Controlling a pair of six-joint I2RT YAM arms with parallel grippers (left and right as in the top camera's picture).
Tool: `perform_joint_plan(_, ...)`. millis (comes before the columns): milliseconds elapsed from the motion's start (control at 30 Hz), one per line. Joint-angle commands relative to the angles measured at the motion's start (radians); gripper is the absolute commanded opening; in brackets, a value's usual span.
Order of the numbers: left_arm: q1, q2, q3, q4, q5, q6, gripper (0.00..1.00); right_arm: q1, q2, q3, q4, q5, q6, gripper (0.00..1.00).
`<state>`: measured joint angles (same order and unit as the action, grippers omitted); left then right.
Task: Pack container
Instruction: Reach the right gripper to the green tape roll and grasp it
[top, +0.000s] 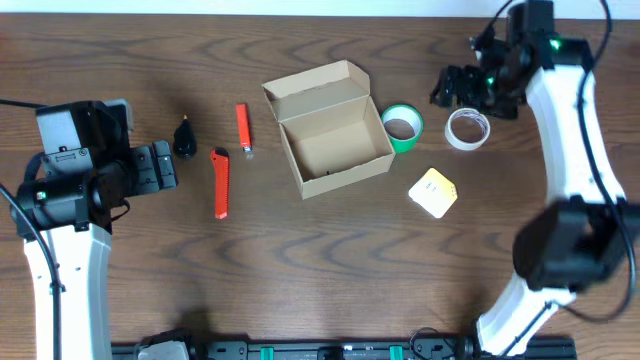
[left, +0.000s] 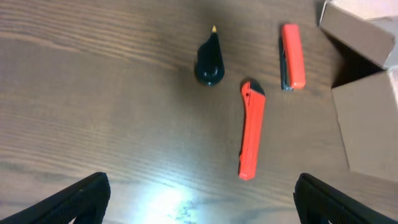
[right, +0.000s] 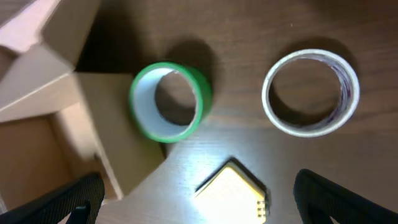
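Nothing packed yet: the container (top: 330, 130) is open and empty mid-counter, a bit toward the far edge, with its lid flap (top: 318, 84) up on the far side.

Risks, near to far:
- Yellow block (top: 433, 192), nearest, right of the container: low and flat on the counter. Fingers may scrape the wood or skid it rather than pinch it.
- Long orange cutter (top: 221, 183), left of the container: thin and flat. An off-centre pinch will likely make it pivot or drop out on the lift.
- Green tape roll (top: 402, 126): sits right against the container's right wall and looks to be touching it. A finger going down on that side would hit the cardboard and shove the box, which is light and not fixed.
- White tape roll (top: 467, 128), further right, stands clear, so it's the easier pick.
- Short orange cutter (top: 243, 128) and black cone-tipped piece (top: 185, 138), far-left side: small and easy to nudge.
- A carry coming in from the far side could catch the flap and fold it shut.

Claws:
- Left claw (left: 202, 190), near the left edge: fingers spread wide, holding and touching nothing, cutters ahead of it.
- Right claw (right: 199, 190), toward the far right corner: also spread wide and empty, hovering over the tape rolls.
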<state>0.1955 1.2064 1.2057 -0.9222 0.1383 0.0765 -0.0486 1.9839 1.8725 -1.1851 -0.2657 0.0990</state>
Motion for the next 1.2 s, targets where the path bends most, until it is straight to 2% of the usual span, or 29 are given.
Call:
perform_joint_plan(0, 0.004, 0.0, 0.02, -0.022, -0.018, 0.014, 0.95, 0.034, 0.098, 0.097, -0.043, 0.067, 0.021, 0.96)
perform_joint_plan(100, 0.004, 0.0, 0.02, -0.023, -0.018, 0.014, 0.95, 0.081, 0.165, 0.129, -0.06, 0.168, 0.055, 0.93)
perform_joint_plan(433, 0.004, 0.0, 0.02, -0.023, -0.018, 0.014, 0.95, 0.203, 0.236, 0.13, -0.053, 0.372, 0.073, 0.96)
perform_joint_plan(533, 0.004, 0.0, 0.02, -0.023, -0.018, 0.014, 0.95, 0.203, 0.247, 0.13, -0.057, 0.373, 0.073, 0.95)
perform_joint_plan(700, 0.004, 0.0, 0.02, -0.023, -0.018, 0.014, 0.95, 0.204, 0.287, 0.13, -0.064, 0.367, 0.085, 0.87)
perform_joint_plan(967, 0.004, 0.0, 0.02, -0.023, -0.018, 0.014, 0.95, 0.209, 0.369, 0.13, -0.025, 0.343, 0.1, 0.85)
perform_joint_plan(1067, 0.004, 0.0, 0.02, -0.023, -0.018, 0.013, 0.95, 0.209, 0.4, 0.13, -0.006, 0.336, 0.11, 0.8)
perform_joint_plan(1167, 0.004, 0.0, 0.02, -0.023, -0.018, 0.013, 0.95, 0.209, 0.421, 0.13, 0.007, 0.336, 0.11, 0.68)
